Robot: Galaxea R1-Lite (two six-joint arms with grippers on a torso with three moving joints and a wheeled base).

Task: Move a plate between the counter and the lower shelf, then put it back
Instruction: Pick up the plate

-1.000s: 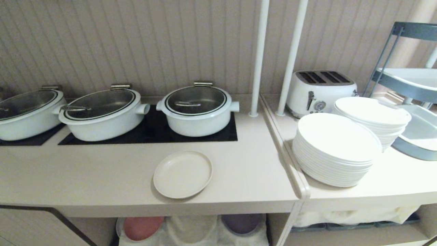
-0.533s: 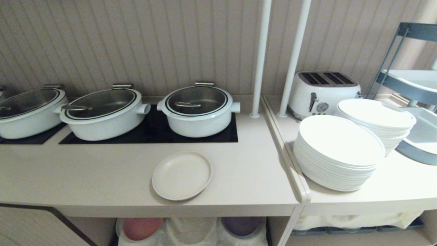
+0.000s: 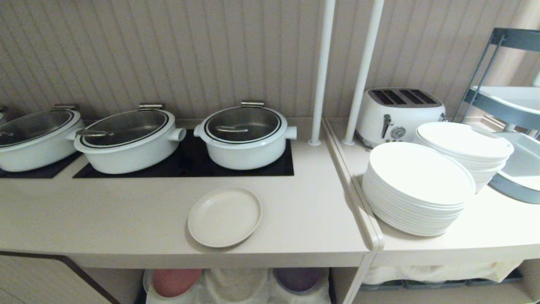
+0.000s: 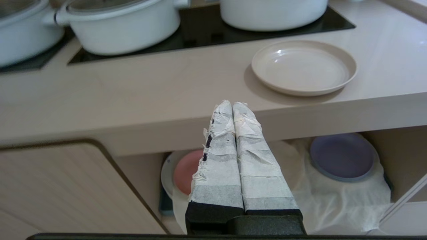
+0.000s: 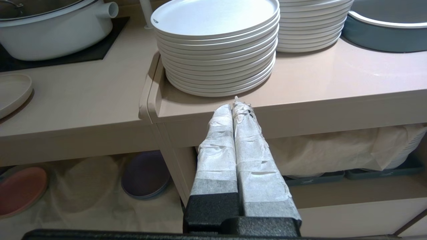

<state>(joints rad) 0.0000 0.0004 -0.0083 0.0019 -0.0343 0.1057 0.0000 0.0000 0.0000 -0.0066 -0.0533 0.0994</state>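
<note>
Nearest, both tools hang before the worktop's front edge, the left tool [image 4: 232,104] and right tool [image 5: 235,106] each pressed fully together, holding nothing. Below, the lower shelf [image 3: 236,287] is cut off, its pink plate [image 3: 175,281] and purple plate [image 3: 298,278] half hidden. Beyond, the cream, low-rimmed plate [image 3: 224,216] lies near the worktop [image 3: 105,219] edge, bare surface around it.

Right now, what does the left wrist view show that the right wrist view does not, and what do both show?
Only the left wrist view: the left gripper, shut, and a cabinet door.
Only the right wrist view: the right gripper, shut, two stacks of white plates and a grey-blue tub.
Both: the plate on the counter, and pink and purple plates in the lower shelf.
</note>
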